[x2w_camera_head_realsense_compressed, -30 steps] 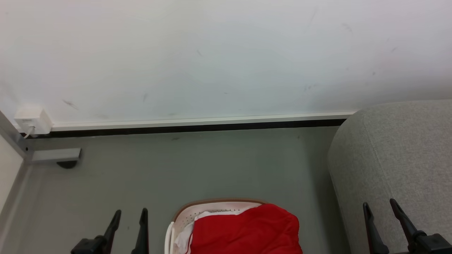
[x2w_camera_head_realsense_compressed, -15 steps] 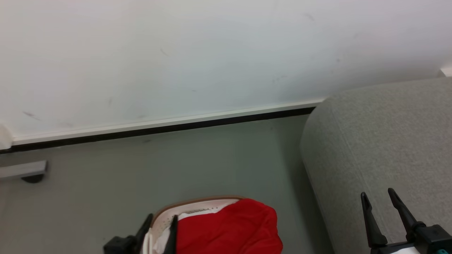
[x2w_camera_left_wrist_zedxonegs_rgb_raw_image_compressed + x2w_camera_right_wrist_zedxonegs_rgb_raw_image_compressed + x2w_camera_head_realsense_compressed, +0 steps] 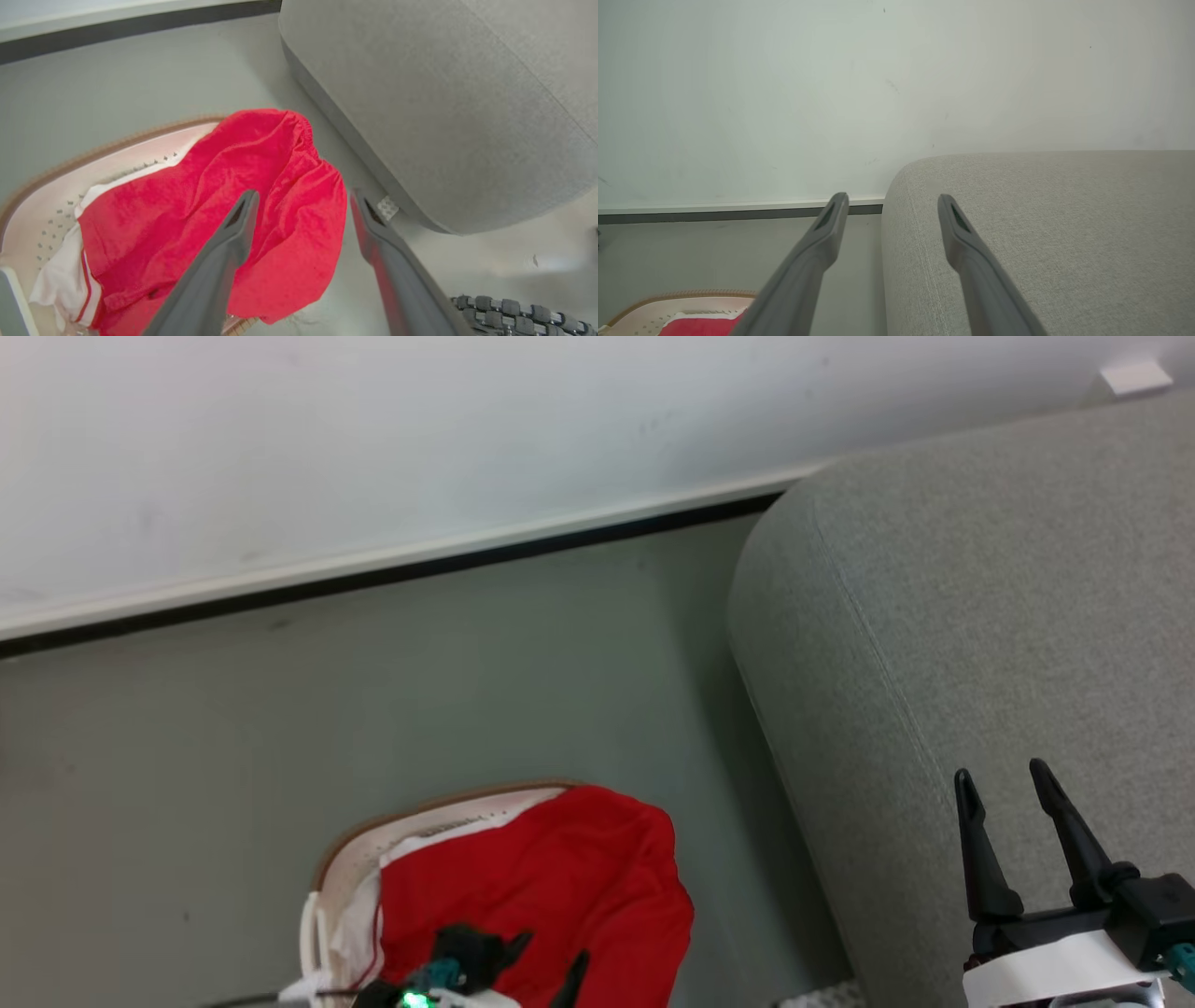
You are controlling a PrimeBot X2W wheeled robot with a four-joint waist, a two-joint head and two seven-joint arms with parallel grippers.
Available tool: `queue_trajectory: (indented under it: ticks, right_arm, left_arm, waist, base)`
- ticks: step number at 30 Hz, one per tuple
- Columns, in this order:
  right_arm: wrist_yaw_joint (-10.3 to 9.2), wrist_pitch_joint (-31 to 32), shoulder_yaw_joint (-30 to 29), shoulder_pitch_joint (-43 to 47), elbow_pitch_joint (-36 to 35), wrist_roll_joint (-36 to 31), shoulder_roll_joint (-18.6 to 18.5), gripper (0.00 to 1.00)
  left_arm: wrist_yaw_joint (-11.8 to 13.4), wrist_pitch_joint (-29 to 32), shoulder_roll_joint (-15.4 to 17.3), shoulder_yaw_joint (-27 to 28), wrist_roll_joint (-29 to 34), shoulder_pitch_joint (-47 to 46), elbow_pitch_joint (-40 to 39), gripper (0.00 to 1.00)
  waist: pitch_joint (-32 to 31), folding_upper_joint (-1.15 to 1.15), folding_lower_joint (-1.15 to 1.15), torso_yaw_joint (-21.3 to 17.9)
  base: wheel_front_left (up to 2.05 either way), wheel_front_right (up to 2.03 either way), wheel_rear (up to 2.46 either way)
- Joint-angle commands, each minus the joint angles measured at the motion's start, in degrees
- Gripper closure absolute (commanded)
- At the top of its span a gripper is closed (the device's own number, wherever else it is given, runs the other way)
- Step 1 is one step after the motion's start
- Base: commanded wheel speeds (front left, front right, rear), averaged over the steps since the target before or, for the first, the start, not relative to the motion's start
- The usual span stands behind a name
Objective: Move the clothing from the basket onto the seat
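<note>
Red clothing (image 3: 551, 877) heaped in white laundry basket (image 3: 411, 812) beside grey seat (image 3: 934, 569)
Left gripper (image 3: 303, 196) hangs over it, jaws apart (nothing held); right gripper (image 3: 1001, 775), likewise spread, above the seat.

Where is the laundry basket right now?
Head view, bottom centre-left: the basket stands on the floor, left of the grey seat, with red clothing heaped inside.

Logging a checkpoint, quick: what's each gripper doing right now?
Left gripper: open, holding nothing, over the clothing.
Right gripper: open, holding nothing, by the seat.
</note>
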Motion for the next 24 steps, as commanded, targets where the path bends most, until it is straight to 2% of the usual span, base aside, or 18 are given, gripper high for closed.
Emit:
queue_trajectory:
  ticks: [1, 3, 6, 8, 11, 18, 24]
  right_arm:
    - [-0.12, -0.2, -0.2, -1.1, -0.4, 0.2, 0.0, 0.00]
    - [-0.12, -0.2, -0.3, -1.9, -0.7, 0.3, 0.2, 0.00]
    - [-0.12, -0.2, -0.1, -2.8, -1.1, 0.3, 0.5, 0.00]
    - [-0.12, -0.1, 0.1, -3.2, -1.2, 0.3, 0.6, 0.00]
    - [-0.12, -0.1, 0.4, -4.5, -1.5, 0.5, 0.8, 0.00]
    - [-0.12, -0.1, 0.7, -6.7, -2.2, 0.6, 0.7, 0.00]
    - [-0.12, -0.1, 0.7, -7.6, -2.7, 0.8, 0.6, 0.00]
  left_arm:
    - [0.1, 1.5, 0.7, -1.4, -2.2, -2.2, 2.6, 0.00]
    - [0.1, 3.6, 0.9, -3.8, -4.3, -4.5, 5.5, 0.00]
    - [0.1, 8.0, 0.6, -5.8, -10.9, -6.8, 8.6, 0.00]
    - [0.1, 9.5, 0.6, -6.8, -12.6, -7.9, 9.1, 0.00]
    - [0.1, 12.6, 1.8, -9.6, -17.2, -10.3, 10.2, 0.00]
    - [0.1, 16.4, 5.0, -18.2, -25.7, -14.3, 8.3, 0.00]
    - [0.1, 16.1, 7.6, -24.2, -31.5, -17.5, 7.1, 0.00]
  waist:
    - [2.8, 0.00, -0.01, -1.5]
    - [4.2, 0.00, -0.01, -1.8]
    - [6.3, 0.00, -0.01, -2.3]
    - [7.1, 0.00, -0.01, -2.4]
    - [9.5, 0.00, -0.01, -2.6]
    - [14.4, 0.00, -0.01, -2.9]
    - [17.6, 0.00, -0.01, -3.1]
  base:
    - [0.00, 0.00, 0.00]
    - [0.00, 0.00, 0.00]
    - [0.00, 0.00, 0.00]
    - [0.00, 0.00, 0.00]
    - [0.00, 0.00, 0.00]
    - [0.00, 0.00, 0.00]
    - [0.00, 0.00, 0.00]
